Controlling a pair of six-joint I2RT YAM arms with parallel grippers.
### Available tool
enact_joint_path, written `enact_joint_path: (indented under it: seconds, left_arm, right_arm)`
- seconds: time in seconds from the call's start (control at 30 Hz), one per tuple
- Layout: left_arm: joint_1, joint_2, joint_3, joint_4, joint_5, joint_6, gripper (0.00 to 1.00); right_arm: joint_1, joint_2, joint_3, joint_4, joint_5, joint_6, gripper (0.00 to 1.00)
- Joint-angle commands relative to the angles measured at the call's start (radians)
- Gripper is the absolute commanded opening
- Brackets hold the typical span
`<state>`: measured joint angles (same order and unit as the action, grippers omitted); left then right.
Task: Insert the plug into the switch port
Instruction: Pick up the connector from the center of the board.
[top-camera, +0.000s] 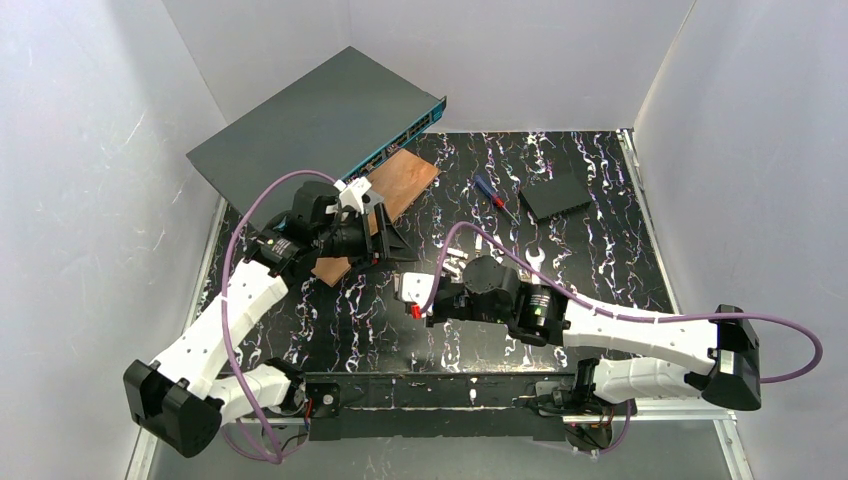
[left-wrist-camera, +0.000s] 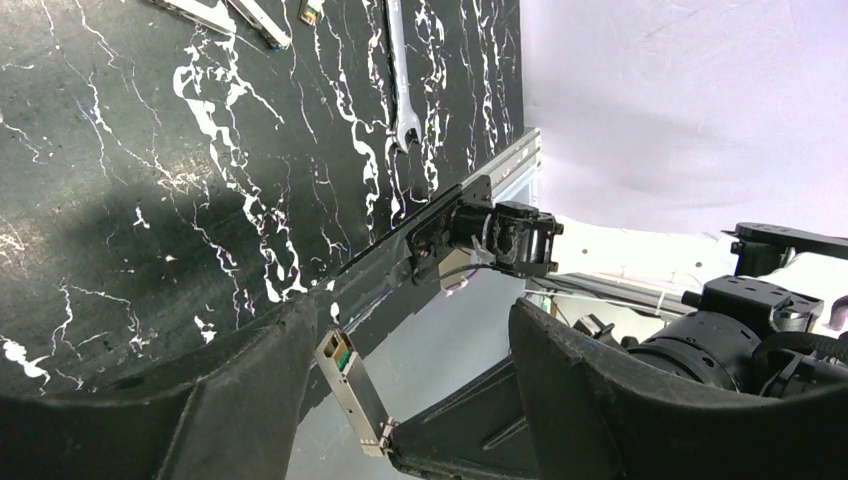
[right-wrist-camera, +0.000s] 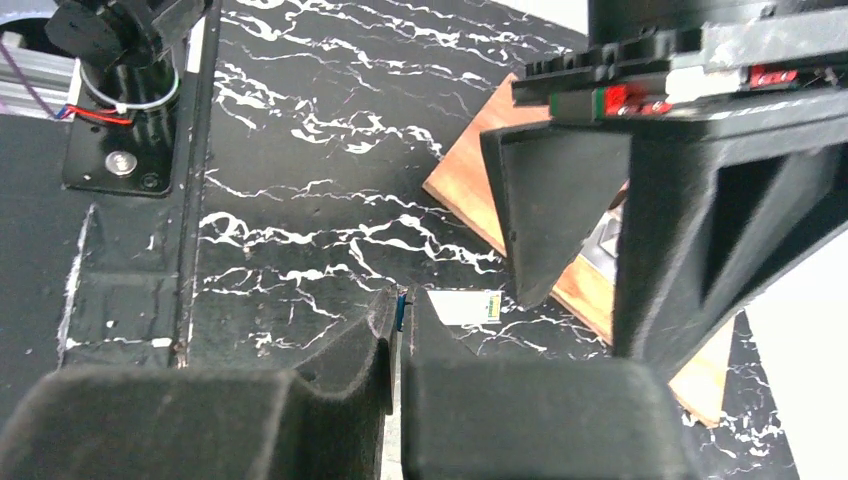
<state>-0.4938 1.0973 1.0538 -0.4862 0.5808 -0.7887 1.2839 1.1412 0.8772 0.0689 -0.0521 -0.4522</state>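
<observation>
The left gripper (left-wrist-camera: 410, 325) is standing open around the plug (left-wrist-camera: 350, 392), its long axis running down-frame toward the right gripper (right-wrist-camera: 400, 312), which is seemingly pinching its tail. The switch (top-camera: 320, 110) is sitting upper left, nearer the left arm.

We see bright, even light from overhead, and the white walls (top-camera: 90, 200) spread it softly. The overhead view is sharp. In the wrist views the left claw (left-wrist-camera: 412, 320) and right claw (right-wrist-camera: 402, 310) loom dark and blurred. A broad, soft shadow dims the surface (left-wrist-camera: 150, 120) beside the left claw.
</observation>
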Motion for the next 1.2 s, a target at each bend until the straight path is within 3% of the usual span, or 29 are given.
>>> enact_joint_path:
  seconds: [0.0,0.5,0.77,0.93,1.1,1.17]
  left_arm:
    - [-0.009,0.017,-0.025,0.005,0.045,-0.031,0.66]
    - [-0.013,0.067,-0.023,0.010,0.026,-0.067,0.65]
    - [-0.014,0.080,0.001,0.025,0.055,-0.082,0.33]
    - [-0.012,0.056,-0.002,0.047,0.029,-0.097,0.01]
    - [-0.013,0.031,-0.009,0.089,-0.014,-0.129,0.00]
    - [-0.013,0.022,-0.008,0.103,-0.041,-0.145,0.00]
  right_arm:
    - [0.007,-0.026,0.042,0.098,0.045,-0.048,0.01]
    - [0.014,-0.050,0.008,0.154,0.164,-0.118,0.01]
    - [0.014,-0.036,0.000,0.171,0.205,-0.142,0.01]
    - [0.015,-0.032,0.001,0.168,0.211,-0.143,0.01]
    - [0.016,-0.032,0.004,0.145,0.208,-0.128,0.01]
    - [0.017,-0.032,0.002,0.138,0.202,-0.115,0.07]
